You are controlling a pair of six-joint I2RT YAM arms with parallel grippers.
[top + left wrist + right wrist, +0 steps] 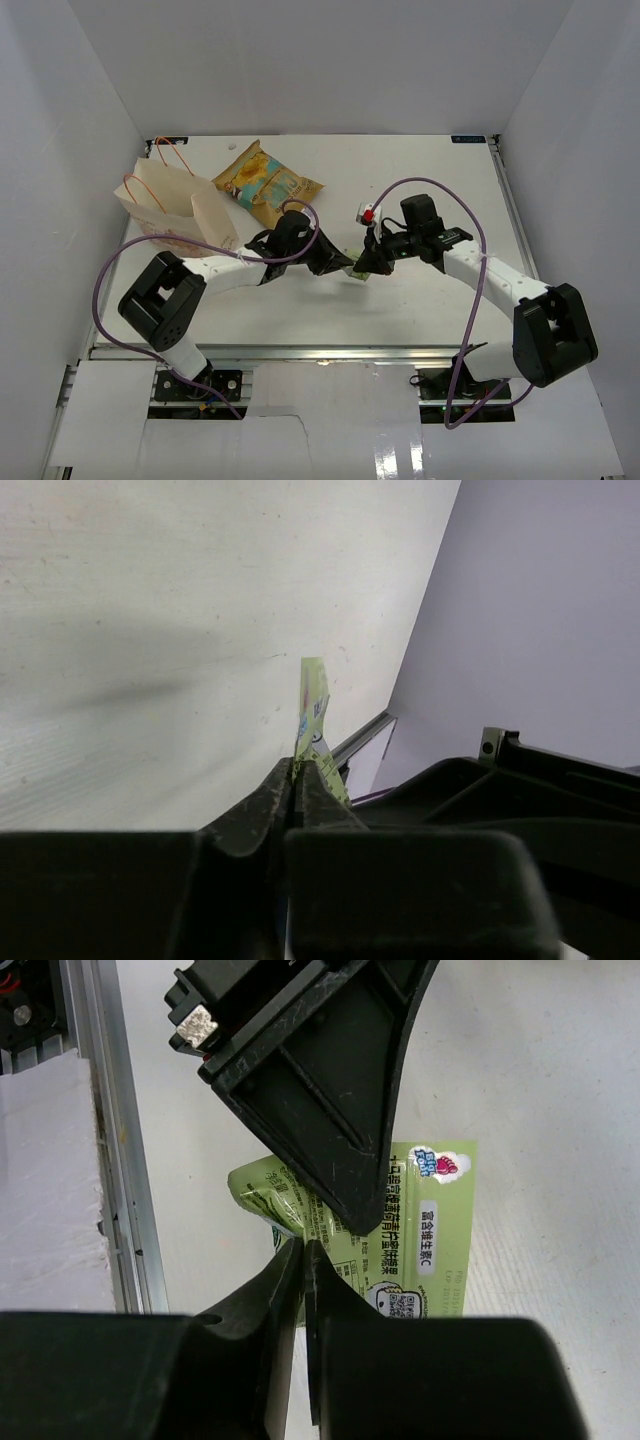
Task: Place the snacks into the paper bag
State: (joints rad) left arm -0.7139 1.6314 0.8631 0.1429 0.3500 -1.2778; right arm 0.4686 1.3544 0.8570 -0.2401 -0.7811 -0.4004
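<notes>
Green sachet [430,1230] held by two end effectors over the bench [440,180].
Left end effector [303,767] and right end effector [303,1250] both clench it, far from the paper bag [165,205]; opposite pulls may tear it.

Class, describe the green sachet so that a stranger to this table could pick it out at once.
Start at the white table and look to its middle. There the left gripper and the right gripper both pinch the sachet. It is flat and lime green with print, far smaller than the yellow chip bag and the paper bag at the back left.
</notes>
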